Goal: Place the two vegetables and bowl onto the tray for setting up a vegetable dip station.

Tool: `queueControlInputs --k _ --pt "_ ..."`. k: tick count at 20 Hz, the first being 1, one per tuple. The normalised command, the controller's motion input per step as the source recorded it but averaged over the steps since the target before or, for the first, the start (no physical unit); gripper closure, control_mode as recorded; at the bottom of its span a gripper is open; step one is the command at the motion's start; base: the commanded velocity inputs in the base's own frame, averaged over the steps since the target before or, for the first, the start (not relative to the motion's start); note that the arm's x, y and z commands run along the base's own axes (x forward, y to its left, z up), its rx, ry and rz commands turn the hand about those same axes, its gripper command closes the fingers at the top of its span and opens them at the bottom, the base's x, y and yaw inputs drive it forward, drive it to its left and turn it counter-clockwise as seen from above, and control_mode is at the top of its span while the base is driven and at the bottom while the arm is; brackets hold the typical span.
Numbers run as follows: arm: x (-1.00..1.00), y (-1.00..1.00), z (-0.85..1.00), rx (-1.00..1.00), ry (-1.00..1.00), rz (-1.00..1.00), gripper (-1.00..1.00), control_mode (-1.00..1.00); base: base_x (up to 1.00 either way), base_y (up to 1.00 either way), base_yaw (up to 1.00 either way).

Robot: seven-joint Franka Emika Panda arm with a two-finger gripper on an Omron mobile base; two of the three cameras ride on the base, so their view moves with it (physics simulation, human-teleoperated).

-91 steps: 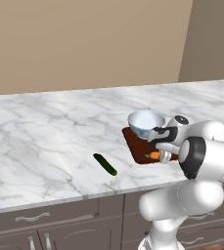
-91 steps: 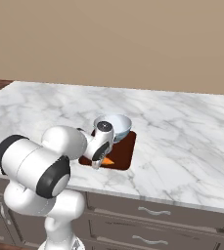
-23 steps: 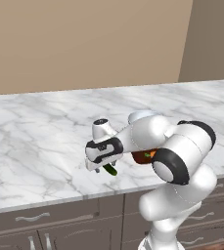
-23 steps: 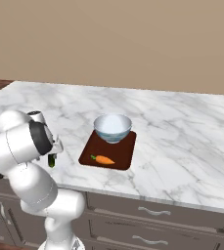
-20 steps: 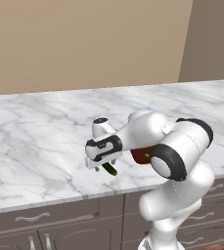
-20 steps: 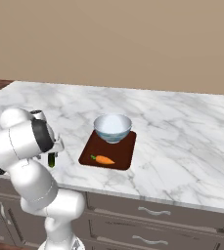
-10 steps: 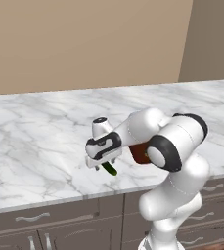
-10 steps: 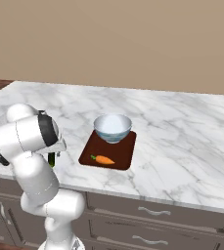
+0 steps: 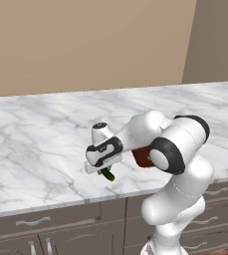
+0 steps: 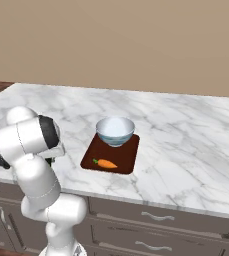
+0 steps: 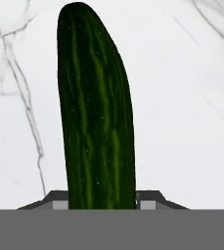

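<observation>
Cucumber [image 11: 96, 112] is lying on the marble counter [image 9: 36, 144] at about nine o'clock from the tray [image 10: 128, 157], where bowl [image 10: 115, 131] and carrot [image 10: 106, 163] are already sitting, and the gripper [image 9: 103, 167] is straddling it for pickup, jaws' closure I cannot tell.
</observation>
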Motion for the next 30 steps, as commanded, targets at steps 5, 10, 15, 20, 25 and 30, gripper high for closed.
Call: queueControlInputs --k 5,10,15,20,25,30 --pt "-0.03 -0.27 0.22 -0.03 -0.01 0.03 1.0 -1.0 0.0 0.0 0.0" --pt "-0.04 -0.55 0.54 -0.07 -0.1 0.17 1.0 -1.0 0.0 0.0 0.0" --pt "-0.17 -0.59 0.42 -0.02 -0.15 0.22 1.0 -1.0 0.0 0.0 0.0" --pt "-0.11 -0.66 0.08 0.03 -0.13 0.24 1.0 -1.0 0.0 0.0 0.0" --pt "0.0 -0.62 0.06 0.03 -0.05 0.24 1.0 -1.0 0.0 0.0 0.0" --pt "0.13 -0.56 0.05 0.0 -0.03 0.29 1.0 -1.0 0.0 0.0 0.0"
